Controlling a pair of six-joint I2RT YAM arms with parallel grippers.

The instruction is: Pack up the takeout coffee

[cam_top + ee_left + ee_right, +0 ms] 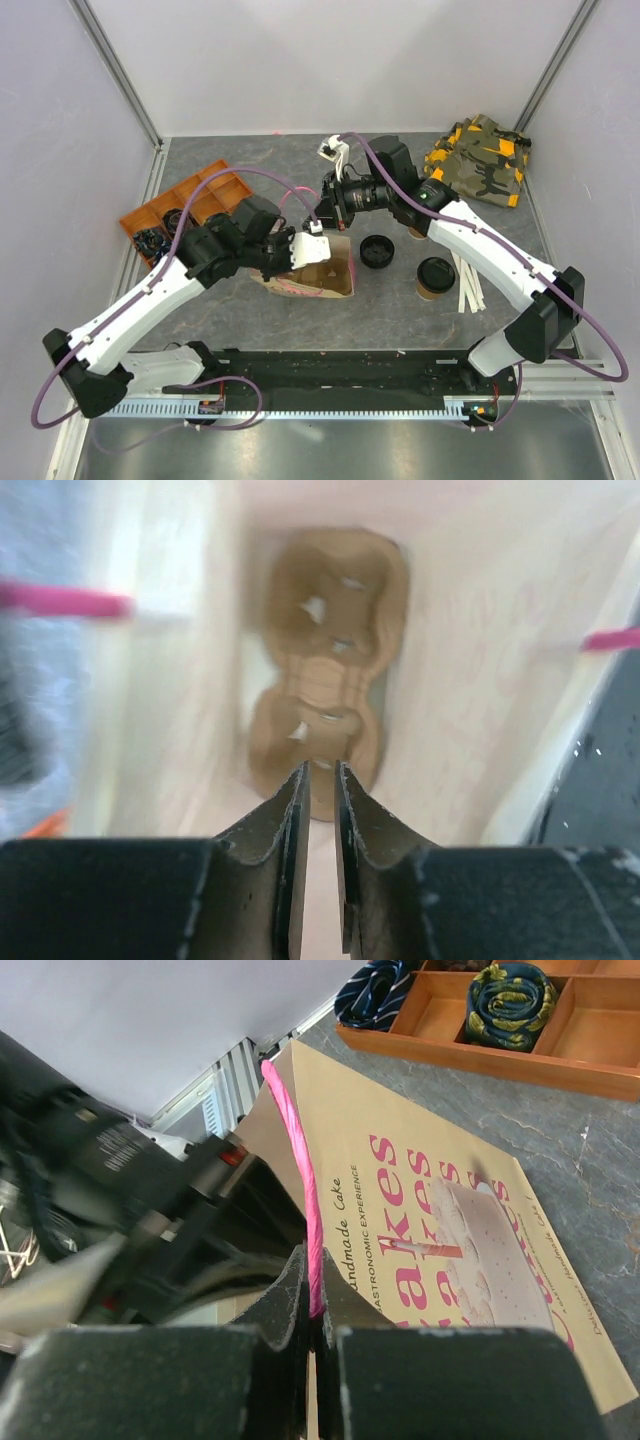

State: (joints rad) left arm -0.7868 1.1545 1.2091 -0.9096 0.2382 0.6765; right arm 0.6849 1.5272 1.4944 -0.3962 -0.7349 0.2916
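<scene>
Two arms are seen meeting over a tan paper bag (330, 283) that stands upright at the middle of the grey table (250, 325) in the overhead view. The bag's mouth is turned upward, and pink lettering is printed on one of its sides.

The right gripper (315, 1310) is closed on the bag's pink handle (300, 1175), which is pinched between its fingers in the lower middle of the right wrist view, so that one edge of the mouth is held up.

The left gripper (318, 772) is reached into the mouth. Its jaws are held only narrowly apart, and nothing is seen between them. Beyond its fingertips, in the upper middle of the left wrist view, a brown pulp cup carrier (325, 700) is seen lying inside the bag; that view is blurred.

The takeout coffee (435, 277) is stood upright outside the bag, right of centre in the overhead view, with its black lid on and apart from both grippers. A loose black lid (377, 251) is laid between it and the bag, and white sticks (469, 285) are laid just beside it on the right.

An orange tray (215, 197) is placed at the upper left, and a camouflage cloth (478, 160) at the upper right.
</scene>
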